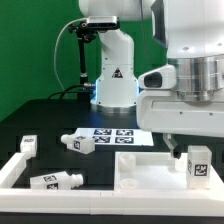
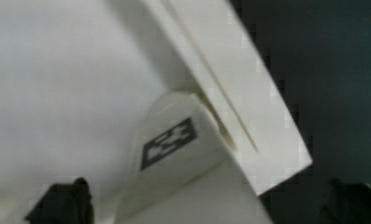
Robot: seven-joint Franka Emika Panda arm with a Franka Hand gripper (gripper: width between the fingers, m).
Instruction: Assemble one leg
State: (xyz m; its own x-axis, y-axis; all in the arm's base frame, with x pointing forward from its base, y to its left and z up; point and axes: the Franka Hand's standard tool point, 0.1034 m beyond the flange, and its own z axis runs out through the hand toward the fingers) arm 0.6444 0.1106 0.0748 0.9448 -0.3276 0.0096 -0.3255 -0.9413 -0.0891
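Observation:
A leg [image 1: 197, 163], a short white post with a black-and-white tag, stands upright on the large white panel [image 1: 143, 172] at the exterior view's right. My gripper [image 1: 187, 148] hangs right over it, with one finger down beside the leg. In the wrist view the leg [image 2: 177, 138] lies between my two dark fingertips [image 2: 66, 203], next to a raised edge of the panel [image 2: 226, 75]. The gripper [image 2: 208, 206] is open, with the fingers well apart from the leg. Three more legs lie on the table: one [image 1: 82, 143], one [image 1: 28, 145] and one [image 1: 55, 181].
The marker board [image 1: 112, 133] lies in front of the robot base [image 1: 113, 80]. A long white border bar [image 1: 18, 170] runs along the exterior view's left and front. The panel fills the front right.

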